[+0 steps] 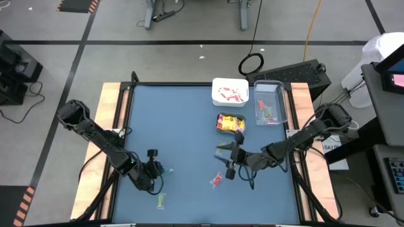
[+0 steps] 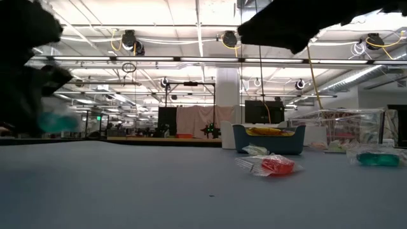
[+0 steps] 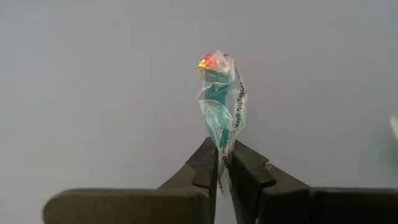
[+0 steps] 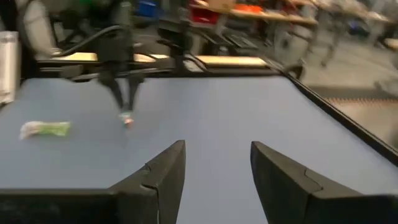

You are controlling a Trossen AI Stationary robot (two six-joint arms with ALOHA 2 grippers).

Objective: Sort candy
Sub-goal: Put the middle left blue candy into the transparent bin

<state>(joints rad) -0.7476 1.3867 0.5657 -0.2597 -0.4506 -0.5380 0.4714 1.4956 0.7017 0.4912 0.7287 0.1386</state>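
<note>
My left gripper [image 1: 163,170] hovers over the near left of the blue table, shut on a green clear-wrapped candy [image 3: 221,102]. Another green candy [image 1: 162,200] lies flat near the front edge. A red candy [image 1: 216,180] and a green one [image 1: 222,148] lie close to my right gripper [image 1: 229,165]. That gripper hangs open above the table's middle right with nothing between its fingers [image 4: 165,177]. Yellow candy fills the teal container [image 1: 231,123]. My left gripper pinches one end of the green candy's clear wrapper [image 3: 222,152] between its two fingertips. The fingers slant down toward the table. The rest of the candy sticks out past the fingertips, and it looks lifted clear of the table.
A white container [image 1: 230,93] with pink-white pieces and a clear container [image 1: 269,104] with a few candies stand at the far right, behind the teal one. The middle and far left of the blue tabletop [image 1: 170,120] are bare.
</note>
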